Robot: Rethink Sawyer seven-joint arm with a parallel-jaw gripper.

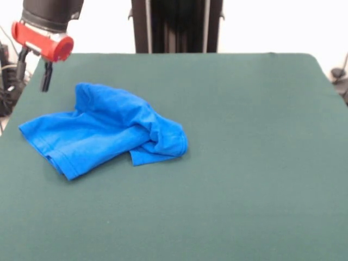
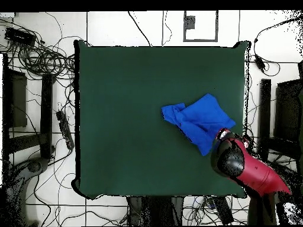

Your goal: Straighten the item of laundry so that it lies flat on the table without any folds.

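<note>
T-shirt, bright blue, crumpled in a loose heap on the left half of the green counter in the front view. In the overhead view, same heap close to the counter's right edge, reaching in to about the middle. Not flat: upper layer thrown over the lower one, thick rolled fold along the right end in the front view, small flap poking out from under it. Stitched hem exposed along the near-left edge, lying fairly straight.

Tool hanging from the red and black arm above the far-left corner of the counter, just beyond the shirt's far edge, apart from the cloth and holding nothing. Wide open, though covered by the arm from above.

Probably light, limp and soft, with no stiffness to carry a push; likely to bunch rather than slide if pressed from the side. Felt-like counter probably grippy enough to drag on the lower layer, which may help a pull to unfold it. Best hold, as a judgement: pinch a single layer at an outer edge, the exposed hem or the far corner nearest the tool, then lift and draw away from the heap. Avoid the rolled fold, where several layers would likely come up together.
</note>
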